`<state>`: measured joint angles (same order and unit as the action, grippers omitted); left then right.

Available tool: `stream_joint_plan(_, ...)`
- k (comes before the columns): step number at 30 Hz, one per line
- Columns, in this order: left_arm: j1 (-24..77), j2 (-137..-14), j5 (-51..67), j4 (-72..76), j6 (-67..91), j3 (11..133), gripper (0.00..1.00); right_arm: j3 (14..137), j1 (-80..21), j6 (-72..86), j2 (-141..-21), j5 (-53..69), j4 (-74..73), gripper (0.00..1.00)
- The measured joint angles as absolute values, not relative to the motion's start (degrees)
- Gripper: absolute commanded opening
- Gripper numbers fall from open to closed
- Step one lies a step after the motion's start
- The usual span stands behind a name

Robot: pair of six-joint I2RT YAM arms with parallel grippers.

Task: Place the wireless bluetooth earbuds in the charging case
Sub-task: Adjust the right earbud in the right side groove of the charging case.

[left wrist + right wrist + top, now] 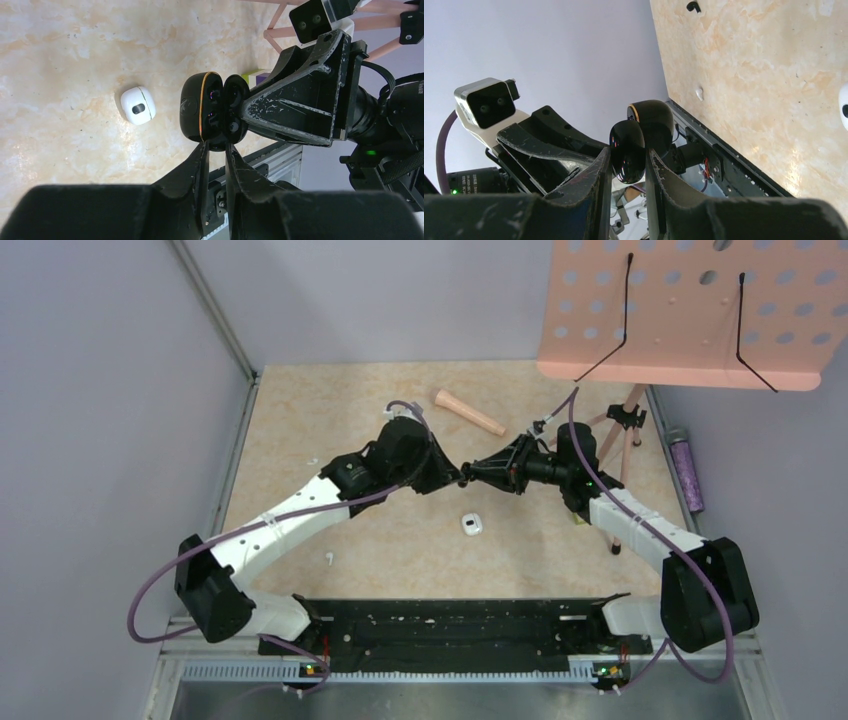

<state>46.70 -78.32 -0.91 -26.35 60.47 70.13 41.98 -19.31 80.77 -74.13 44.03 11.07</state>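
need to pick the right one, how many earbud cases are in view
2. A glossy black clamshell case with an orange rim hangs open, pinched between the left tool and the right tool. A small white rounded plastic case lies on the beige table. No others visible.

Bright, even light; soft shadows

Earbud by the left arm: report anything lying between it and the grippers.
Nothing visible does. Bare table separates the earbud from the left gripper and right gripper, both shut on the black case aloft.
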Motion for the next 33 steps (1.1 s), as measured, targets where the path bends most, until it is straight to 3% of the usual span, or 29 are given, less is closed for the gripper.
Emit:
stream_joint_plan(27, 46.89, -81.14, 0.38, -31.7, 54.24, 74.81, 0.26, 41.98, -19.2, 76.71, -73.1, 45.39, 8.05, 0.0)
stream_joint_plan(33, 46.89, -81.14, -0.34, -31.64, 53.78, 74.81, 0.34, 41.98, -19.2, 76.01, -72.07, 46.72, 6.85, 0.0)
